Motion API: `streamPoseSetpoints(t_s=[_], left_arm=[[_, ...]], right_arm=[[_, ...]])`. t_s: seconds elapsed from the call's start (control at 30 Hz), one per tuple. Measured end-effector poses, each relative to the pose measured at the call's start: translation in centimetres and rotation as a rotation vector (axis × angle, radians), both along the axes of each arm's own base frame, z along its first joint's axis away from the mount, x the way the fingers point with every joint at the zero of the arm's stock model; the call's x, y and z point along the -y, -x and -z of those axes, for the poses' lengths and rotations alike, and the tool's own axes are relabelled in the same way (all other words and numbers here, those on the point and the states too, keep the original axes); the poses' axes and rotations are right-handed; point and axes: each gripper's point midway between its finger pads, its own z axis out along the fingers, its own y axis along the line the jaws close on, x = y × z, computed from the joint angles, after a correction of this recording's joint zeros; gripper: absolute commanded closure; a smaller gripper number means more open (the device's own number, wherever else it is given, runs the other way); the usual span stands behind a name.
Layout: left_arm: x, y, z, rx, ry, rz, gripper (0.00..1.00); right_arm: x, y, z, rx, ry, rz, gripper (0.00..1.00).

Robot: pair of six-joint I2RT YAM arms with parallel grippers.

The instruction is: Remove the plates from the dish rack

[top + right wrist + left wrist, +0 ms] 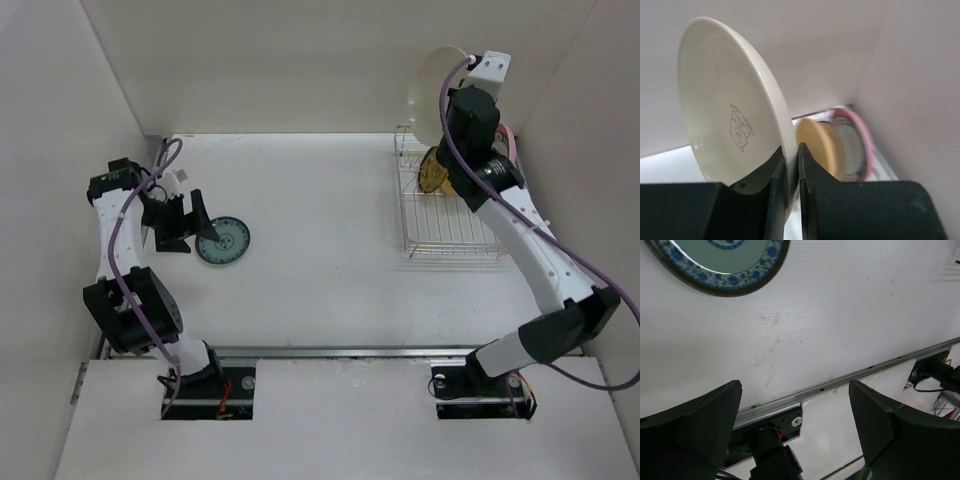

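We are clamping the cream plate (725, 100) in our right hand (791, 155) above the dish rack (450, 235); our left hand (795, 387) is gaping wide near the blue plate (720, 260).

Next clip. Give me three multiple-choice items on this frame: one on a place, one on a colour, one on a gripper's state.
1. Where is the blue plate? A) in the rack B) flat on the table C) in a gripper
2. What colour is what the right gripper holds? A) cream B) pink C) blue
3. How is the left gripper? A) shut on a plate B) open and empty C) shut on nothing
1 B: it lies on the table, away from the rack. 2 A: the cream plate is pinched at its rim. 3 B: its jaws stand apart with nothing between.
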Motion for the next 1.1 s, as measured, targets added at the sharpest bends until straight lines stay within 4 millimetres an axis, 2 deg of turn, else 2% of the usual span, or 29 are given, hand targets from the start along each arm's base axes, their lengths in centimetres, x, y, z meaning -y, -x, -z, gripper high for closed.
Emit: streamPoseSetpoints(t_s=[0.07,0.13,0.17,0.23,0.33,0.4,0.5,0.57,0.63,0.7,0.73,0.77,0.87,1.03,1.1], left_arm=[[1.2,0.1,-0.8,0.035,-0.002,0.045,0.12],[2.3,0.1,-1.5,0.063,-0.001,0.082,0.12],[2.7,0.0,-1.8,0.074,0.000,0.096,0.12],[3.3,-0.3,-2.4,0.097,0.003,0.120,0.12],[3.7,-0.4,-2.6,0.102,0.007,0.130,0.11],[3.5,-0.3,-2.4,0.097,-0.005,0.127,0.11],[3.0,-0.3,-2.0,0.089,-0.033,0.121,0.11],[2.8,-0.2,-1.5,0.077,-0.049,0.116,0.11],[2.6,0.0,-1.0,0.061,-0.060,0.111,0.11],[2.4,0.2,-0.7,0.050,-0.069,0.108,0.11],[2.4,0.2,-0.6,0.048,-0.072,0.107,0.11],[2.3,0.2,-0.6,0.049,-0.074,0.107,0.11],[2.2,0.1,-0.5,0.050,-0.082,0.105,0.11],[2.0,0.0,-0.5,0.057,-0.094,0.102,0.11],[2.0,0.0,-0.5,0.058,-0.096,0.102,0.11]], right_arm=[[-2.7,0.4,-0.8,0.025,-0.020,-0.151,1.00],[-5.9,-0.1,-0.3,0.024,-0.054,-0.310,1.00],[-7.6,-0.5,0.4,0.011,-0.073,-0.390,1.00],[-11.4,-1.7,3.1,-0.046,-0.113,-0.561,1.00],[-17.4,-3.5,9.9,-0.201,-0.208,-0.789,1.00],[-20.9,-4.1,15.3,-0.331,-0.286,-0.907,1.00],[-25.2,-3.9,24.6,-0.560,-0.423,-1.042,1.00],[-27.0,-3.2,30.3,-0.706,-0.518,-1.085,1.00],[-27.8,-2.3,35.1,-0.828,-0.596,-1.085,0.99],[-28.0,-1.2,38.4,-0.923,-0.656,-1.060,0.90],[-28.1,-0.8,39.2,-0.951,-0.683,-1.056,0.83],[-28.3,-0.5,39.4,-0.962,-0.703,-1.057,0.69],[-28.6,-0.8,38.6,-0.950,-0.716,-1.068,0.46],[-28.3,-1.2,36.8,-0.931,-0.666,-1.075,0.30],[-27.3,-1.5,35.1,-0.910,-0.612,-1.041,0.22]])
